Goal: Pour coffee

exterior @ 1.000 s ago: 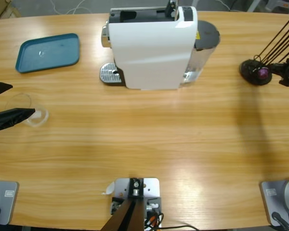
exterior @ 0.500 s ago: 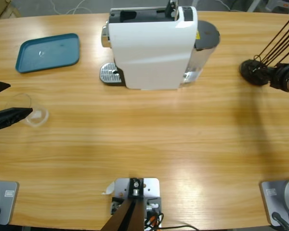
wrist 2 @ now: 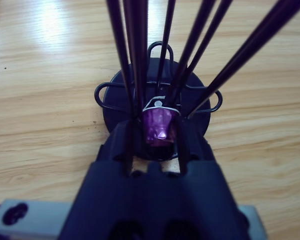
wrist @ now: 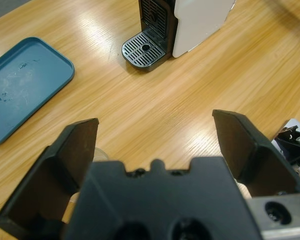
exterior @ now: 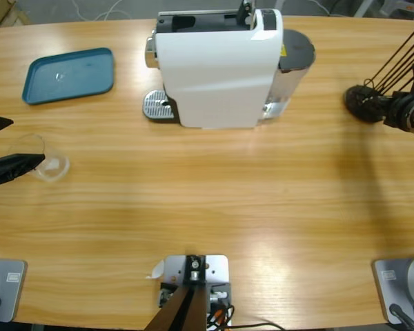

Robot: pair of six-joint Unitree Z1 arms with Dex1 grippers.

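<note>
A small clear glass (exterior: pixel 41 157) stands near the table's left edge; no coffee shows in it or anywhere else. My left gripper (exterior: pixel 10 145) comes in from the left edge, open, with its jaws well above the glass. In the left wrist view the open left gripper (wrist: pixel 157 130) points toward the white coffee machine (wrist: pixel 197 20). My right gripper (wrist 2: pixel 159 131) is shut on a purple capsule (wrist 2: pixel 159 124) at the foot of a black wire capsule stand (exterior: pixel 362 103), whose rods (wrist 2: pixel 135 55) rise between the jaws.
The white coffee machine (exterior: pixel 217 69) stands at the back middle, its metal drip tray (exterior: pixel 159 105) facing left. A teal tray (exterior: pixel 69 74) lies at the back left. Bare wood (exterior: pixel 214 193) spans the middle of the table.
My right gripper has come down onto the capsule stand, covering the purple capsule in the high view. The left gripper has barely moved.
</note>
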